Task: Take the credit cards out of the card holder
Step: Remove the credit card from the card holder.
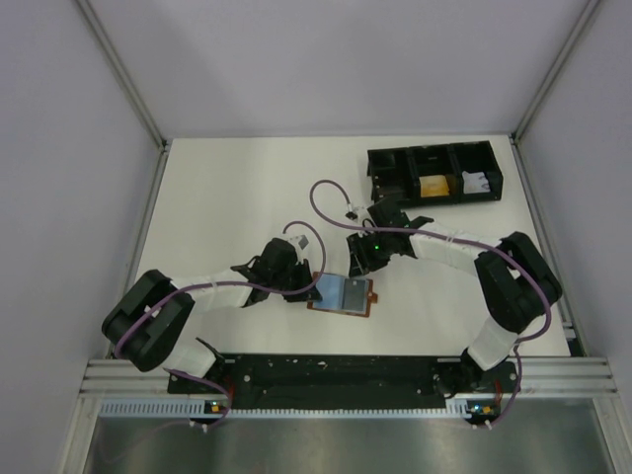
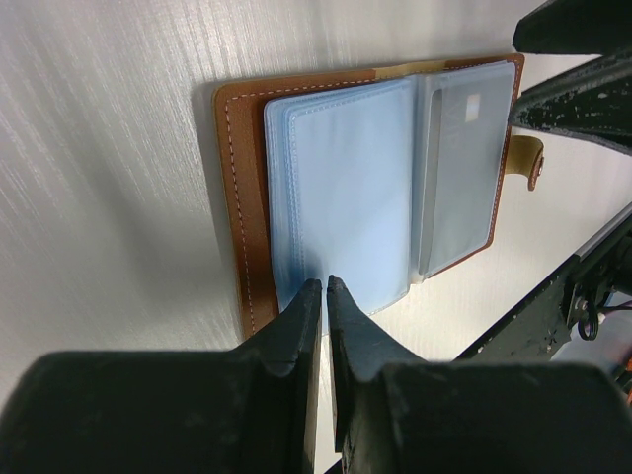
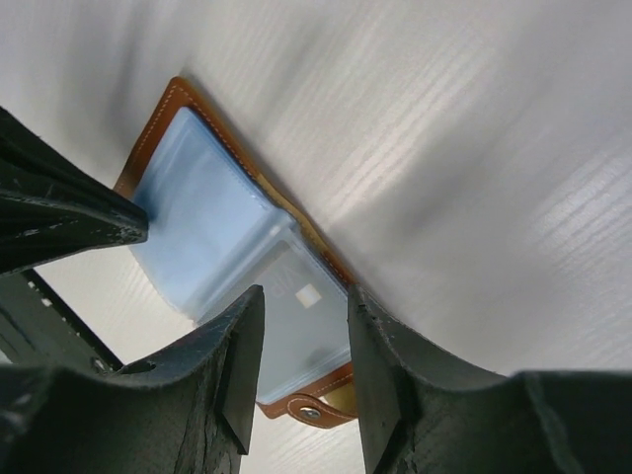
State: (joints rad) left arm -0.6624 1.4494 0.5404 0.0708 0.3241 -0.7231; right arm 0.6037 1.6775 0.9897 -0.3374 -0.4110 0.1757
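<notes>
Brown card holder lies open on the white table, blue sleeves up | left gripper nearly closed, tips at sleeves' near edge, pinch unclear | right gripper jaws apart above the tab end | black tray far right, well apart

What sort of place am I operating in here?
Probably a lab test cell: a white table walled by plain panels on metal posts, two arms bolted to a rail, and just a card holder and tray as props.
</notes>
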